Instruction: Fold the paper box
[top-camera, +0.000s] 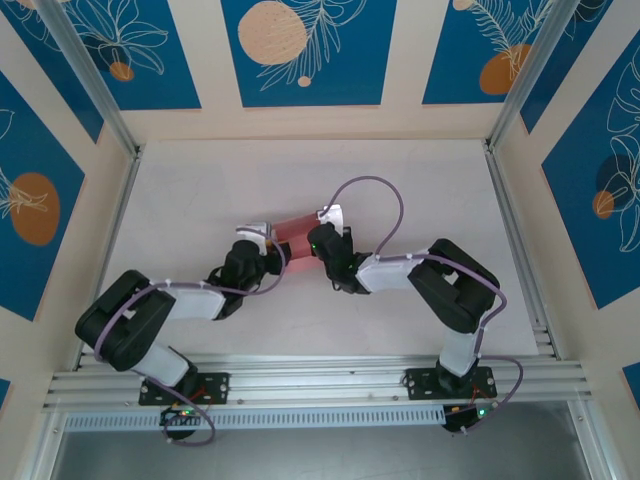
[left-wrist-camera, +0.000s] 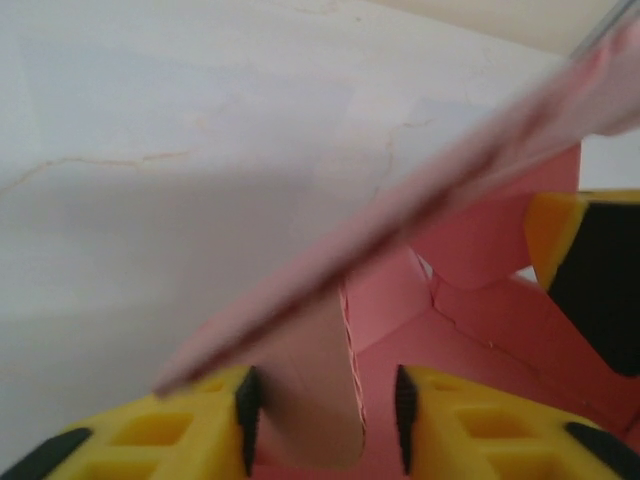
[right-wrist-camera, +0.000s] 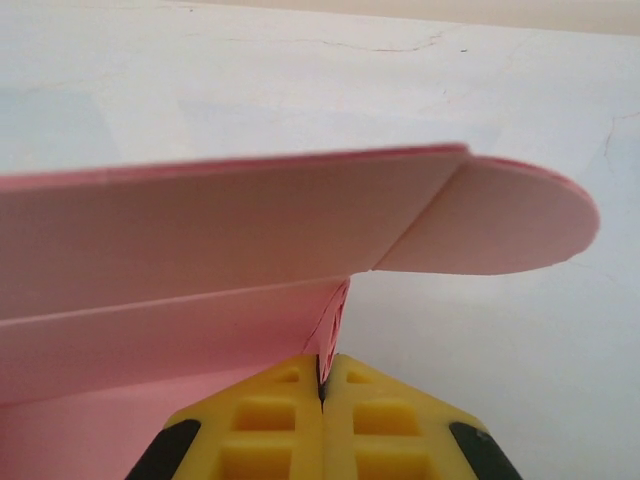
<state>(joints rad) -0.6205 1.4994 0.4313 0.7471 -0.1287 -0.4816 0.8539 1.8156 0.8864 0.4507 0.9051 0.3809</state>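
The right gripper (right-wrist-camera: 322, 388) clamps the paper box (right-wrist-camera: 200, 240), seemingly to anchor it, while the left gripper (left-wrist-camera: 325, 415), half open, straddles a flap (left-wrist-camera: 310, 370).

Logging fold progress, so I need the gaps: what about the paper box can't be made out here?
Top external: paper box too small; left gripper and right gripper cover its ends.
Left wrist: a blurred raised panel hides the card behind it.
Right wrist: the top panel runs off the left edge and so does the inside.
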